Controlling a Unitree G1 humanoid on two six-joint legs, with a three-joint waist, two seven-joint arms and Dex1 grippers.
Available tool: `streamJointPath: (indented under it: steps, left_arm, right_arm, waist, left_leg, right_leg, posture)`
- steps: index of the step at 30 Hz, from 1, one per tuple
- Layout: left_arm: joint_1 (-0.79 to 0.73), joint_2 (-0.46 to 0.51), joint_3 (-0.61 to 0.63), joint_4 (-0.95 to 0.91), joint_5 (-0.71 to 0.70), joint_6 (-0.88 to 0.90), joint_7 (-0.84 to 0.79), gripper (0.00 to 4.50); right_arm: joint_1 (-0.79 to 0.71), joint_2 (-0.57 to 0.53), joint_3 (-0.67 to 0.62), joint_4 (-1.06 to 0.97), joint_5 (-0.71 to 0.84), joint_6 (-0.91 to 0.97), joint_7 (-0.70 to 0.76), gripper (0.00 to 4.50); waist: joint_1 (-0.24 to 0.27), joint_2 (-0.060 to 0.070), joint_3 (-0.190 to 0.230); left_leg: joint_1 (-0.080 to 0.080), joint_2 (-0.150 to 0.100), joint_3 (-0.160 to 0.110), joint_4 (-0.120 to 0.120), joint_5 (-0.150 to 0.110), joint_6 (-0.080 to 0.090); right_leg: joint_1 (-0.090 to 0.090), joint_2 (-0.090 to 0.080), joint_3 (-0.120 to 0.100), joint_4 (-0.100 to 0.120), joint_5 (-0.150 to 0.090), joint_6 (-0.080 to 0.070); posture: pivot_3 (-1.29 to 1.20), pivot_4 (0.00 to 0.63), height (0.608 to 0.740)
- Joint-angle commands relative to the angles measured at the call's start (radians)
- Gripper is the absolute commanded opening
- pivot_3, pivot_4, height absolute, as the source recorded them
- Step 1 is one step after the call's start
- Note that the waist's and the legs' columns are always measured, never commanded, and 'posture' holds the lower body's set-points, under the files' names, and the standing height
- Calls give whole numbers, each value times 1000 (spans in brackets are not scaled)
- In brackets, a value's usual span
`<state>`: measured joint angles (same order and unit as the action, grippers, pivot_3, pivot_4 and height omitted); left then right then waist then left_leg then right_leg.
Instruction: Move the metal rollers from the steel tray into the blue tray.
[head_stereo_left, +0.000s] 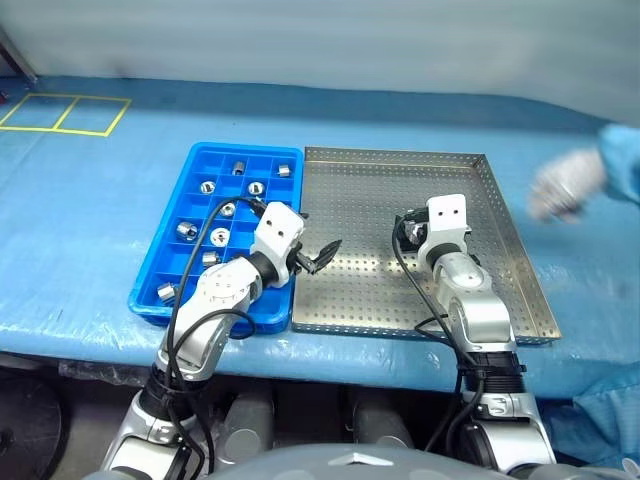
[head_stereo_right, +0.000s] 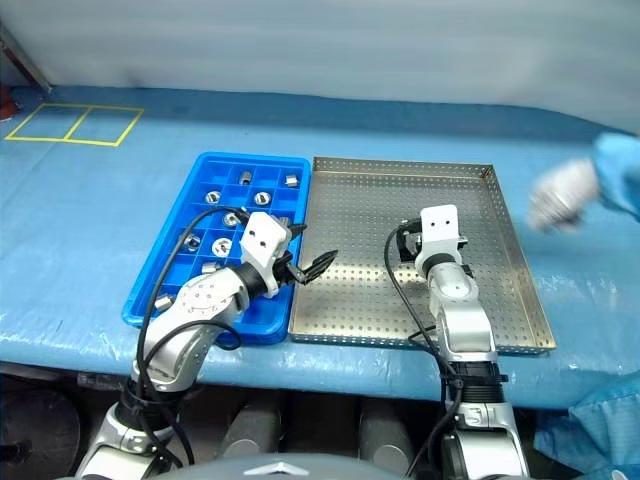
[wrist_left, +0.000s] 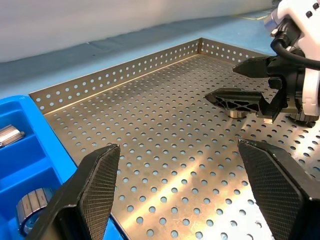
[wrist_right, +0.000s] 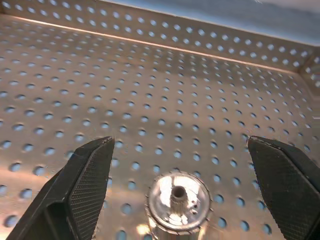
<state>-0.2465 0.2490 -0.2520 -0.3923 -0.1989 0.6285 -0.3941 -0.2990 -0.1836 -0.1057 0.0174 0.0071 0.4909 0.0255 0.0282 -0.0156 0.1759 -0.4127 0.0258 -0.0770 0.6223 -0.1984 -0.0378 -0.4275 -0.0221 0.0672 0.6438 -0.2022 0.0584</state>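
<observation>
1. Steel tray (head_stereo_left: 380, 180): floor bare but for one roller (wrist_right: 177, 197), between my right gripper's jaws.
2. Blue tray (head_stereo_left: 190, 170): rollers sorted into cells.
3. Right gripper (wrist_right: 182, 187): jaws apart, straddling roller for pickup.
4. Left gripper (wrist_left: 180, 180): apart, empty.

So the tabletop (head_stereo_left: 90, 220) is wrapped in a shiny blue plastic sheet (head_stereo_left: 560, 130) that wrinkles a bit along the front edge, and up in the far left corner there's yellow tape (head_stereo_left: 66, 113) laid out as two boxes side by side. Behind it runs a plain pale grey wall (head_stereo_left: 320, 40), evenly lit with no hard glare, plus a dark slanted bar (head_stereo_left: 17, 55) poking in at the top left. Off at the right edge a person's white-gloved hand (head_stereo_left: 566, 186) and blue sleeve (head_stereo_left: 622, 162) hang over the sheet, blurred.
</observation>
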Motion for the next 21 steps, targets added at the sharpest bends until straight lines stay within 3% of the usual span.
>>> streamJointPath:
  steps: [1,12,15,20,21]
  left_arm:
    - [5,3,1,-28,4,-8,-2,4135]
    - [21,11,10,-45,5,1,10,4135]
    - [20,13,12,-46,4,2,11,4135]
    - [17,15,15,-46,3,5,12,4135]
    - [17,16,15,-46,3,5,12,4135]
  right_arm:
    - [-24,15,-29,19,16,-12,-21,4474]
    - [-20,32,-17,35,20,6,-11,4474]
    - [-17,38,-17,29,24,12,-14,3873]
    - [-13,41,-9,13,22,19,-12,2266]
    - [-12,42,-8,10,23,20,-11,2266]
  waist:
    - [0,0,0]
    - [1,0,0]
    - [1,0,0]
    - [1,0,0]
    - [1,0,0]
  left_leg:
    - [0,0,0,0,0,0]
    - [0,0,0,0,0,0]
    - [0,0,0,0,0,0]
    - [0,0,0,0,0,0]
    - [0,0,0,0,0,0]
  right_leg:
    - [0,0,0,0,0,0]
    - [0,0,0,0,0,0]
    - [0,0,0,0,0,0]
    - [0,0,0,0,0,0]
    - [0,0,0,0,0,0]
  posture:
    - [194,150,740]
    - [207,150,740]
    - [207,150,740]
    - [207,150,740]
    - [207,150,740]
